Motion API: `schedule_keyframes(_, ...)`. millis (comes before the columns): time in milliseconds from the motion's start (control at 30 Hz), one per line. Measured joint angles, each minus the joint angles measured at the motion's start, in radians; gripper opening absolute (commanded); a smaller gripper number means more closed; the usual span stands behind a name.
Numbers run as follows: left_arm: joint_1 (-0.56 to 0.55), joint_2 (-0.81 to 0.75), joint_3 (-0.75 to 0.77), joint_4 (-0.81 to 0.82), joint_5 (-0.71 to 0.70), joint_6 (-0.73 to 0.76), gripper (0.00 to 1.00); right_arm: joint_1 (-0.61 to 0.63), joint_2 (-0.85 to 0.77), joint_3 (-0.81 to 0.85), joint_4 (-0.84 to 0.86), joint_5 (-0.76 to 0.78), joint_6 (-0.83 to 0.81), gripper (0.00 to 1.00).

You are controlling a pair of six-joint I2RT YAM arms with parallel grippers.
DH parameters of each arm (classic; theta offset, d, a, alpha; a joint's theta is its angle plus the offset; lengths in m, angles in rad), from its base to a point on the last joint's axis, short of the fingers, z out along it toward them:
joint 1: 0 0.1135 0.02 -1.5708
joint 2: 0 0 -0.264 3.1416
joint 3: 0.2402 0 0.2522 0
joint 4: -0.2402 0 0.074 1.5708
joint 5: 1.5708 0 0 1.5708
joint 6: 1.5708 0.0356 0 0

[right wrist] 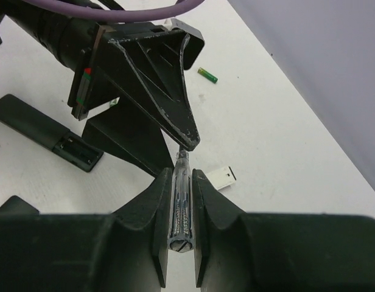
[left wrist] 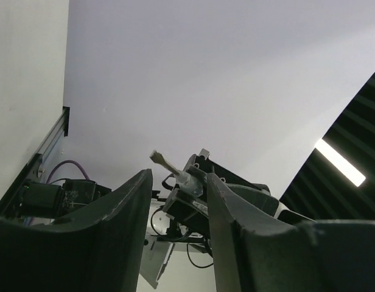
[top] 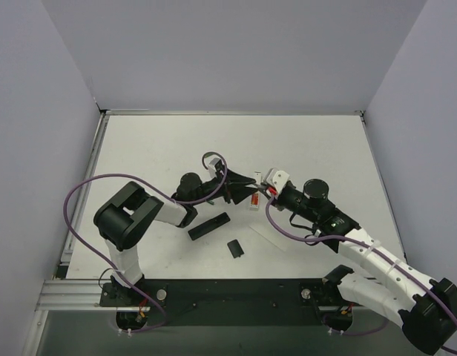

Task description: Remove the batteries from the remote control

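The black remote control (top: 208, 225) lies on the table with its battery slot open (right wrist: 78, 152); the slot looks empty. One green battery (right wrist: 207, 75) lies loose on the table beyond the grippers. My right gripper (right wrist: 182, 176) is shut on a clear pen-shaped screwdriver (right wrist: 180, 207), tip pointing forward. My left gripper (top: 242, 185) is open and empty, raised and facing the right gripper (top: 264, 191). One of its fingertips (right wrist: 187, 139) is right at the tool's tip. The left wrist view shows its jaws apart (left wrist: 178, 176), with the tool (left wrist: 187, 180) between and beyond them.
The small black cover piece (top: 234, 248) lies near the remote, toward the arms' bases. A small white block (right wrist: 219, 177) lies on the table beneath the grippers' fingertips. Grey walls enclose the table on three sides.
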Motion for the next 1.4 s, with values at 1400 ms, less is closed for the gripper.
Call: schedule_keyframes(1400,0.165,0.291,0.416,-0.87,0.091,0.857,0.38,-0.159,0.411,0.389,-0.675,-0.135,-0.315,0.0)
